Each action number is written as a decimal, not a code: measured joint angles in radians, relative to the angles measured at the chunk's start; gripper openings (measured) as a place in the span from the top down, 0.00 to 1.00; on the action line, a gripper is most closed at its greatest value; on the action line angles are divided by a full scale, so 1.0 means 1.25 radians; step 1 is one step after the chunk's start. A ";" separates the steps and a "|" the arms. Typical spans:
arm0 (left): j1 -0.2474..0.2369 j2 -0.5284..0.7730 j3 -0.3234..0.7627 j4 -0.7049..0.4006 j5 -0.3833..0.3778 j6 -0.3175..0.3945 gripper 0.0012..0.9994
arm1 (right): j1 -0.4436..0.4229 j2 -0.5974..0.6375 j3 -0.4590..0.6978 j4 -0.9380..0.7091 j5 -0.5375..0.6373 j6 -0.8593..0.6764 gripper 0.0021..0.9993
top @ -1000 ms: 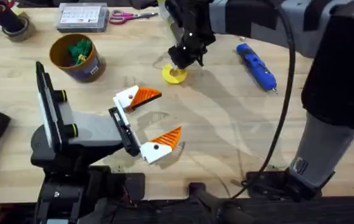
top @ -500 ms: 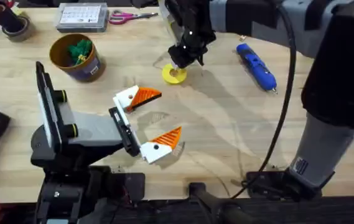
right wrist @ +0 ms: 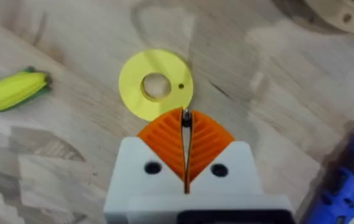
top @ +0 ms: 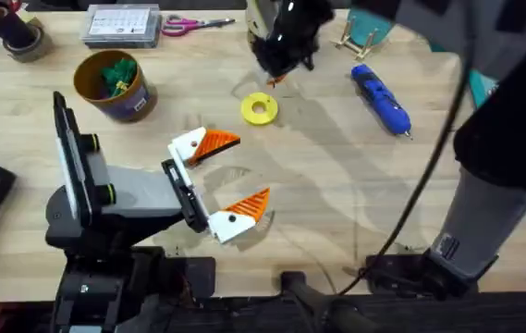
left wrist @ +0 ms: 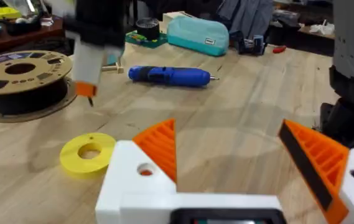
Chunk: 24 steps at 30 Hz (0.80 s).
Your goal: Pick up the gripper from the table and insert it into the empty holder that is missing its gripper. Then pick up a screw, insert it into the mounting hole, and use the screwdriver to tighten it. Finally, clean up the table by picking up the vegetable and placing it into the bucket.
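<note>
1. Up off the disc (top: 260, 109), the right pincer (top: 276, 67) has lifted since a second ago. It's pinched shut, and that looks like a screw (right wrist: 186, 117) between the pads.
2. So the pick seems done, and next is the hole (left wrist: 144, 169) on the left pincer (top: 235, 174), which sits spread wide and holds nothing.
3. The screwdriver (top: 380, 97) lies on the table just right of the right pincer. The vegetable (right wrist: 12, 90) is beside the disc, and the bucket (top: 110, 88) is well to the left.
4. Nothing seems to block the way to the hole.

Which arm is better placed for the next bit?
Right, probably: the right claw, shut on a thin metal screw, hangs over the yellow ring-shaped disc; the left claw sits open.
</note>
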 joint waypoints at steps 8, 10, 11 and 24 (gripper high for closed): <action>0.000 0.000 0.000 0.000 0.001 0.000 0.01 | -0.004 -0.111 0.146 -0.091 0.001 -0.008 1.00; 0.000 0.000 0.000 0.000 0.001 0.000 0.01 | -0.004 -0.136 0.153 -0.099 0.002 -0.011 1.00; 0.000 0.000 0.000 0.000 0.001 0.000 0.01 | -0.004 -0.146 0.154 -0.106 0.003 -0.011 1.00; 0.000 0.000 0.000 0.000 0.001 0.000 0.01 | 0.003 -0.189 0.154 -0.152 0.002 -0.030 1.00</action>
